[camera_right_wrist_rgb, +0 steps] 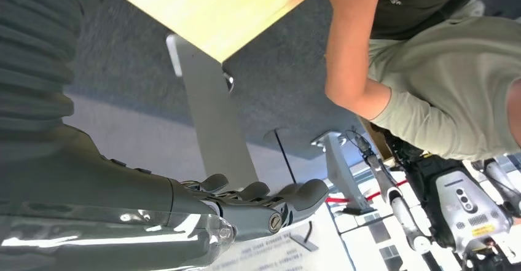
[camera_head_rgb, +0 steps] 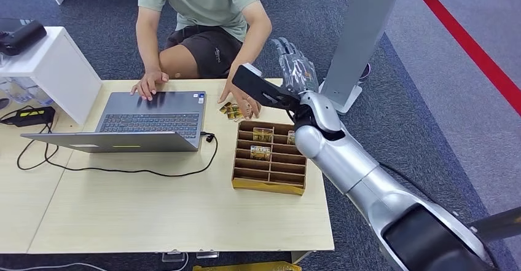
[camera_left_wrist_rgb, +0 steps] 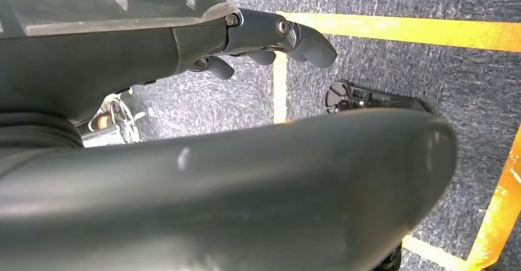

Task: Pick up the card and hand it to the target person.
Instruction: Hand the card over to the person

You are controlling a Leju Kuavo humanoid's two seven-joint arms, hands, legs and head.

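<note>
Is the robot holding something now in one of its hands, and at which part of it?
Nothing is held. The right hand is raised beyond the table edge near the person with its fingers around nothing. The left hand hangs over the floor, fingers open, empty.

The person behind the desk is cut off by the head view's top edge at the shoulders. Their hand covers part of the loose cards, whose print is too small to read. The right hand shows from behind, so its palm and anything in it stay hidden. The laptop screen faces away.
</note>
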